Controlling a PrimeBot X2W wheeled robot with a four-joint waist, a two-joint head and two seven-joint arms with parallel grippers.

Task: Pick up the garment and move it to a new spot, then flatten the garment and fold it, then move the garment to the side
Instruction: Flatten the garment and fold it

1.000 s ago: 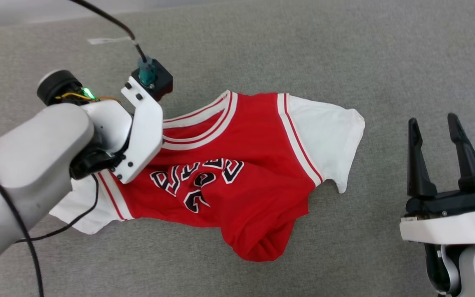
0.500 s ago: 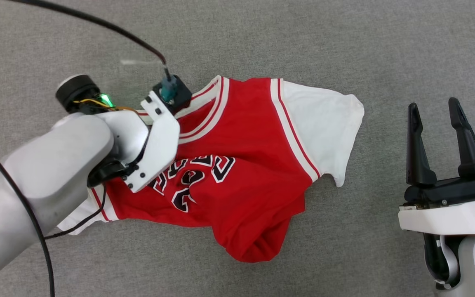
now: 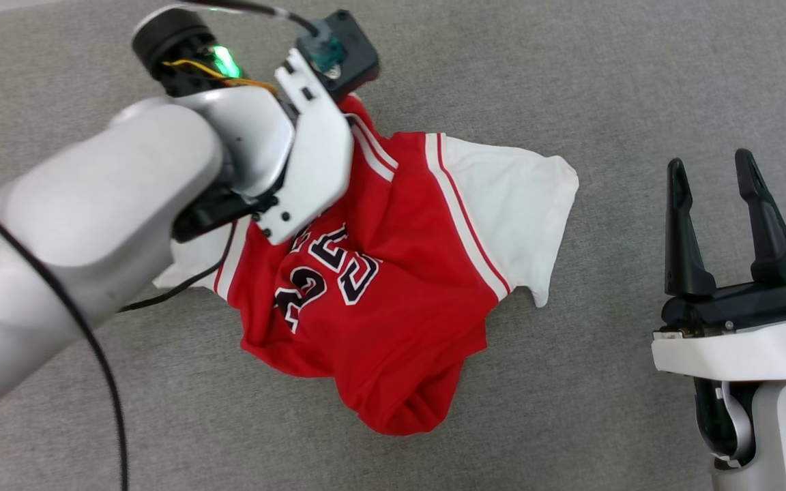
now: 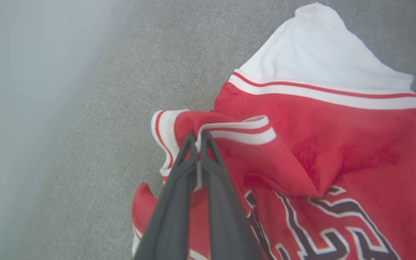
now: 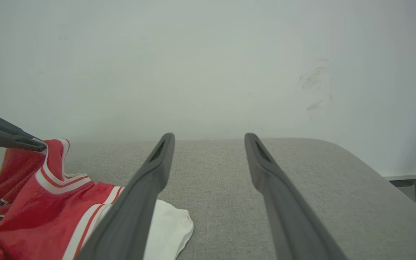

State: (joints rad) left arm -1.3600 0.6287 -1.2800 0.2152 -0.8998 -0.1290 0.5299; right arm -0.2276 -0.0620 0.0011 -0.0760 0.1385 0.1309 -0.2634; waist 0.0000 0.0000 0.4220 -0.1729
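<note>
- Two grippers are in play: the left gripper [image 4: 198, 139] is pinched tight on the striped collar [image 4: 237, 131] of the garment [image 3: 393, 273]. The right gripper [image 3: 707, 164] stands released, fingers apart, holding nothing, well apart from the cloth.
- The garment lies crumpled on the grey cloth surface [image 3: 604, 82]. Its collar side is raised under the left arm, while the white sleeve [image 3: 509, 204] and the bunched red hem [image 3: 400, 402] rest on the surface.
- First risk: the grip takes only a thin bite at the collar's edge. I judge the trim could slide out once the whole shirt's weight comes on it.
- Second risk: held at one point, the shirt would hang as a twisted bundle. The hem may drag and roll under, which makes the flattening harder.
- Third risk: the surface ends near the collar, by the pale wall [image 5: 208, 54]. A move that way could drop cloth over the edge.
</note>
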